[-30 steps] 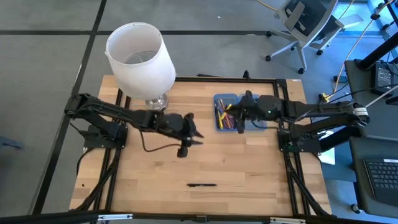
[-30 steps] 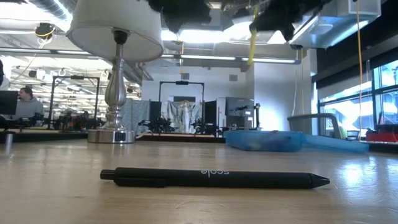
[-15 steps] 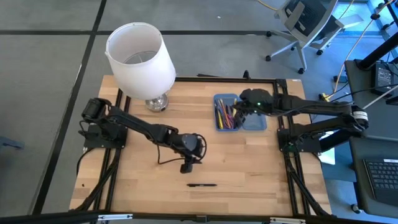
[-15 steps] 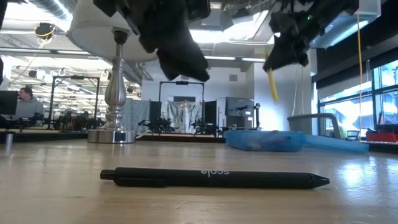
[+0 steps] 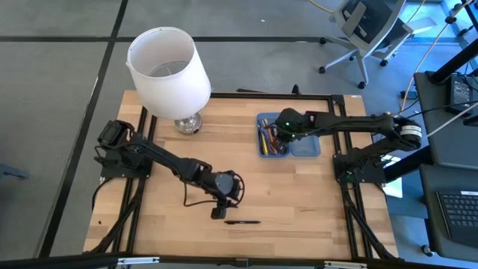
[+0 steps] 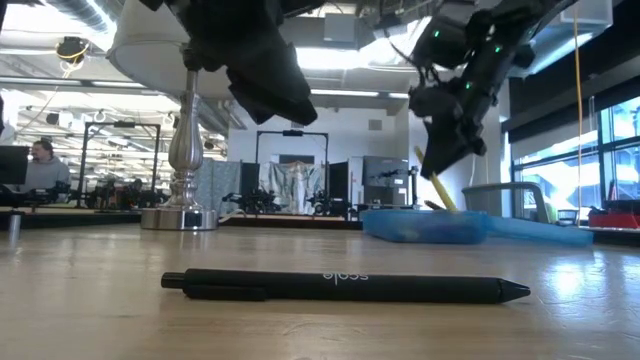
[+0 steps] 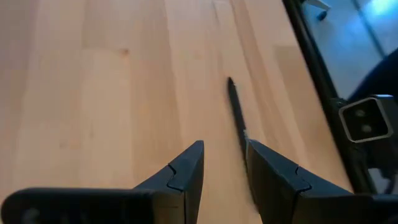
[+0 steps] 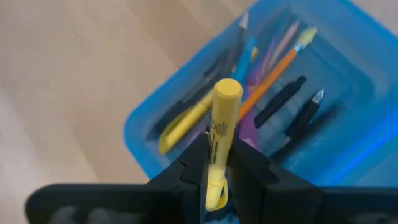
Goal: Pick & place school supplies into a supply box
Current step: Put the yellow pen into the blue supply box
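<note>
A black pen (image 5: 243, 222) lies flat on the wooden table near its near edge; it also shows in the low view (image 6: 340, 287) and the left wrist view (image 7: 238, 118). My left gripper (image 5: 218, 213) is open just left of the pen, above the table; its fingers (image 7: 224, 152) point at the pen. The blue supply box (image 5: 290, 142) lies open at the far right and holds several pens and pencils (image 8: 273, 78). My right gripper (image 5: 275, 136) is over the box's left half, shut on a yellow marker (image 8: 219, 134). My right gripper pinches the yellow marker's barrel (image 8: 215, 165) between its two fingers. The marker runs along the fingers and sticks out past their tips. The fingers come from above, slanting down. The marker hangs tilted (image 6: 437, 188), its lower end at the box (image 6: 425, 225).
A white lamp (image 5: 168, 71) stands at the far left, its metal base (image 6: 180, 215) on the table. A black cable (image 5: 196, 200) loops by my left arm. Bare wood lies between the pen and the box.
My left gripper has gone toward the table's near edge and down, close to the black pen. My right gripper has gone down over the box's left half; the yellow marker has tipped from hanging straight to slanting, its lower end now at the box.
</note>
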You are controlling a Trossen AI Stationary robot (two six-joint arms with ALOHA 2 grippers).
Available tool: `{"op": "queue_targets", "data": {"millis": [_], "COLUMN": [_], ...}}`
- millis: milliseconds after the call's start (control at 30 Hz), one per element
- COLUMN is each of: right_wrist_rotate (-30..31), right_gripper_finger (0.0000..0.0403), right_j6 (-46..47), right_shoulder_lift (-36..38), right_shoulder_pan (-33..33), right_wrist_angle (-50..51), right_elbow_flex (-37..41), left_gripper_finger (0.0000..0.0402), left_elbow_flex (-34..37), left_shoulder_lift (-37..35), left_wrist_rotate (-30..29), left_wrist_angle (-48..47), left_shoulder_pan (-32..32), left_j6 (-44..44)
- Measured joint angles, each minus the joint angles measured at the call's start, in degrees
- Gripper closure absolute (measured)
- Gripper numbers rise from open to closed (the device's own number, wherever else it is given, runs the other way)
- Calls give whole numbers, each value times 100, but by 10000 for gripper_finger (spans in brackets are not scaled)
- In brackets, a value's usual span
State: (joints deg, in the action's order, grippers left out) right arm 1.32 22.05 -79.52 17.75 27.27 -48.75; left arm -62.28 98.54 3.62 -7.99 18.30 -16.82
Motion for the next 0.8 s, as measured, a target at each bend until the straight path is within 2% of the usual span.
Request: {"op": "queue_targets", "data": {"millis": [200,600,800], "right_wrist_rotate": [-10,-1,7], "right_gripper_finger": [343,343,343], "right_j6": [-5,-7,-5], "right_shoulder_lift": [-362,-552,-552], "right_shoulder_pan": [145,224,224], "right_wrist_angle": [2,-37,-66], "right_elbow_flex": [0,0,0], "left_gripper_finger": [287,282,256], "left_elbow_flex": [0,0,-2], "left_shoulder_lift": [10,694,1007], "left_wrist_rotate": [-565,-406,-432], "left_wrist_angle": [-52,-40,553], "left_shoulder_pan": [150,513,727], "left_j6": [-108,-214,-356]}}
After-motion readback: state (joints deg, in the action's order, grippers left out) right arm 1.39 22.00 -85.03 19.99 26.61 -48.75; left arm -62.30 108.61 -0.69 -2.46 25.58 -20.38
